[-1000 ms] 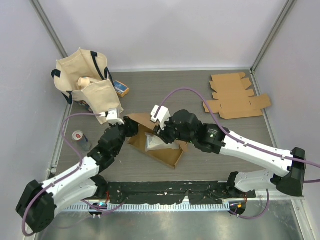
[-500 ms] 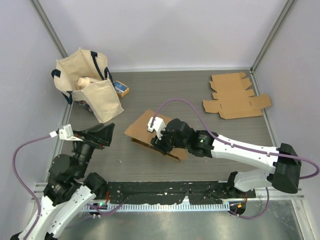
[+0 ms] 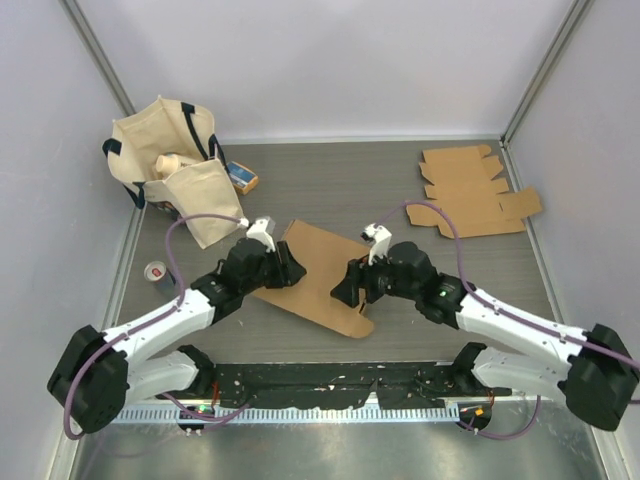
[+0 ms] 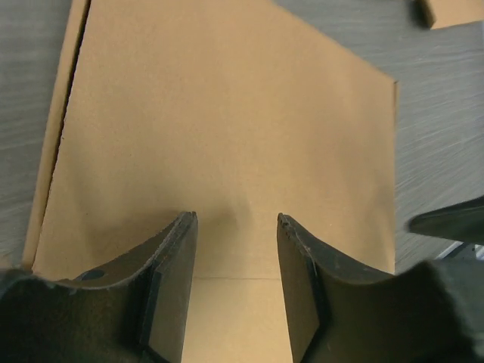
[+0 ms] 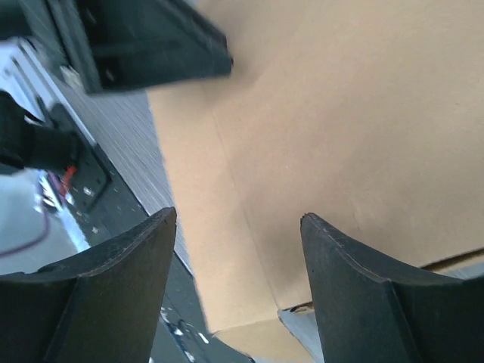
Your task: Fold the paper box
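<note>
"The paper box [image 3: 318, 272], where is it?" asks the first.

"In the middle of the top view, a little below the centre, on the table [image 3: 420, 190]. Its broad brown panel faces up, between the two arms," says the second.

"And the hands?"

"The left gripper [image 3: 290, 270] is at the left edge of the panel, and the right gripper [image 3: 345, 285] is at its lower right. In each wrist view the jaws stand apart with nothing between them, only cardboard below. Whether the fingertips touch the panel, one cannot tell."

"So nothing holds the box. What could go wrong?"

"Probably the panel is not yet locked. If one side presses and the other does not, the box may slide on the table, or the panel may spring up. A too hard push can dent the cardboard where there is no crease. Also the two grippers are near to each other, so they may knock together."

"And the flat blank [image 3: 470, 192] in the upper right?"

"Well apart from them; no trouble from it."
</note>
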